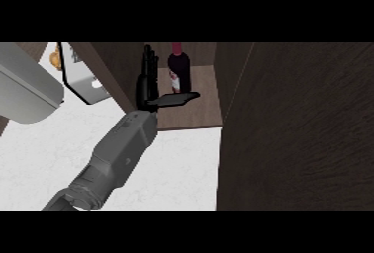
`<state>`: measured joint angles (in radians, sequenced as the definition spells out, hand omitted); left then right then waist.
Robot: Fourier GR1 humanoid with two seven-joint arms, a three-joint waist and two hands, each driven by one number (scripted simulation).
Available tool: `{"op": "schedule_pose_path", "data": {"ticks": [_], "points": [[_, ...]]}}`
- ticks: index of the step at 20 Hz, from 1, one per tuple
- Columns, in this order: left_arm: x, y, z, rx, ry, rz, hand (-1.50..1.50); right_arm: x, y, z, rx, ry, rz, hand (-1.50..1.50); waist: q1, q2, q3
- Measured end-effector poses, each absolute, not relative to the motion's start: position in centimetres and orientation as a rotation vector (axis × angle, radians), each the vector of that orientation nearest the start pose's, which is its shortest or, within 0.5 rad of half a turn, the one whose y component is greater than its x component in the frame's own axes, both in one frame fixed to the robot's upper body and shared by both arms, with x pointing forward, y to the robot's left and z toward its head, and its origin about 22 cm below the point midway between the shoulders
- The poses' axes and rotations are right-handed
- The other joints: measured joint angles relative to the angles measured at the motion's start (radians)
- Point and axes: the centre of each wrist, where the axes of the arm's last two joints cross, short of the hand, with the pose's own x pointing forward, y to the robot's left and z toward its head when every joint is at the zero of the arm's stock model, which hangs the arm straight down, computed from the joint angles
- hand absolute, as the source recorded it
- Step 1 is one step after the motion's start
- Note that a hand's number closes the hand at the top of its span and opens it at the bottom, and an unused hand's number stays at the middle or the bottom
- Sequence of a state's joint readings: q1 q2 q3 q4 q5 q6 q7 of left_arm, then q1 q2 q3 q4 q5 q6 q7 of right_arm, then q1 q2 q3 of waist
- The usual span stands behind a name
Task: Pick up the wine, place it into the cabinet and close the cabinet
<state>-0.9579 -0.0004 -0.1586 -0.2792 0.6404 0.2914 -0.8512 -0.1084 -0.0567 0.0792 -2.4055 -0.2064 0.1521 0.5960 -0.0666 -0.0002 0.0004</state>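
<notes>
The wine bottle (179, 66), dark with a red cap and a pale label, stands upright on the shelf (196, 112) inside the open dark-wood cabinet. My left hand (148, 81) is just to its left inside the cabinet. The fingers are straight and point away from me, and the thumb (175, 99) sticks out to the right in front of the bottle's base. Nothing is curled round the bottle, and a narrow gap shows between the fingers and the bottle. The grey forearm (120, 146) comes in from the lower left. My right hand does not show.
The cabinet's open door (300, 128) is a large dark panel filling the right side. White marbled counter (179, 170) lies below the shelf. A grey rounded appliance (25, 94) and a white black-edged object (84, 79) sit at the upper left.
</notes>
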Motion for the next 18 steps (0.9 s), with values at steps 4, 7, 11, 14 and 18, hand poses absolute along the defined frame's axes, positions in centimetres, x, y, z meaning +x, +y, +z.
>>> {"op": "schedule_pose_path", "data": {"ticks": [4,7,11,14,18], "points": [[38.3,10.7,-2.6,-0.032,-1.872,0.21,-1.5,17.0,-20.9,19.8,0.313,-1.887,0.306,-1.5,0.015,-0.004,-0.001],[36.2,9.5,-3.3,-0.036,-1.858,0.208,-1.5,16.8,-21.3,19.7,0.286,-1.879,0.296,-1.5,0.028,-0.006,0.0],[32.9,7.7,-3.8,-0.044,-1.859,0.193,-1.5,16.6,-21.2,19.7,0.287,-1.878,0.284,-1.5,0.045,-0.006,0.0],[30.9,6.4,-3.5,-0.067,-1.867,0.18,-1.5,16.5,-21.4,19.7,0.269,-1.874,0.276,-1.5,0.054,-0.006,0.0],[27.2,5.2,-3.2,-0.105,-1.878,0.184,-1.5,16.4,-21.8,19.6,0.242,-1.881,0.269,-1.5,0.063,-0.006,0.0]]}}
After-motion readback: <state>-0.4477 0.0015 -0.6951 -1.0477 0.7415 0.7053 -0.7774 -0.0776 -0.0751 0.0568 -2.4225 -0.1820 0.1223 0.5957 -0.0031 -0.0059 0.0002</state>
